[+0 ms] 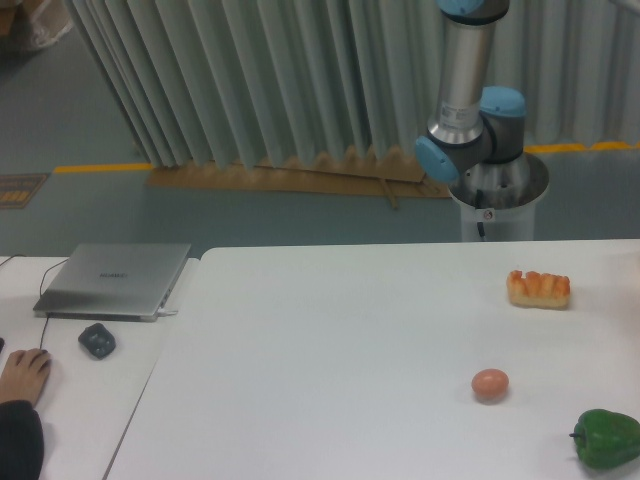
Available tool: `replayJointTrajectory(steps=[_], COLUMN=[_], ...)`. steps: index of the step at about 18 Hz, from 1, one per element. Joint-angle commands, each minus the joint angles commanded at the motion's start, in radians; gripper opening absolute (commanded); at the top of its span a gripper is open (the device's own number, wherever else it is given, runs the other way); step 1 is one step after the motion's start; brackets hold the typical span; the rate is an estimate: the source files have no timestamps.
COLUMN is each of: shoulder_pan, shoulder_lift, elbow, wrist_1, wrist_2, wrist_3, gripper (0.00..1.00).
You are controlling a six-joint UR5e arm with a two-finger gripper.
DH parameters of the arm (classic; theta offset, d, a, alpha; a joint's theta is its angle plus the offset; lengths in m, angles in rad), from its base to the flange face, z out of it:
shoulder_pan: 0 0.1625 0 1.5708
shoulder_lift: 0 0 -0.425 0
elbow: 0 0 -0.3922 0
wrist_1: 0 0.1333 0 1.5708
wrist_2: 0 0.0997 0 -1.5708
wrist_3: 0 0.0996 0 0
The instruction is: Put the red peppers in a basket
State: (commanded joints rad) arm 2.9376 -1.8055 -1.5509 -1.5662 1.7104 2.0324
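The red peppers are out of view, and no basket shows either. My gripper is outside the frame too; only the arm's base and its blue-capped joints (470,115) stand behind the table's far right side.
On the white table (350,330) lie an orange bread-like item (538,288), a pinkish-tan egg (490,383) and a green bell pepper (606,438) at the front right. On the left sit a laptop (115,280), a dark mouse (97,340) and a person's hand (22,377).
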Motion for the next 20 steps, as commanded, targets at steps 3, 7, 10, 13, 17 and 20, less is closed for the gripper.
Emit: replayJointTrajectory(steps=[3, 7, 10, 13, 17, 20], shoulder_pan=[0.003, 0.003, 0.003, 0.012, 0.011, 0.0], shoulder_lift=[-0.005, -0.012, -0.011, -0.011, -0.005, -0.003], elbow=[0.002, 0.002, 0.002, 0.003, 0.003, 0.008], wrist_1=[0.003, 0.009, 0.011, 0.009, 0.008, 0.005], wrist_2=[-0.002, -0.003, -0.003, -0.003, -0.005, -0.05], wrist_3=[0.025, 0.028, 0.028, 0.072, 0.068, -0.004], gripper=[0.25, 1.0, 1.0, 1.0, 1.0, 1.0])
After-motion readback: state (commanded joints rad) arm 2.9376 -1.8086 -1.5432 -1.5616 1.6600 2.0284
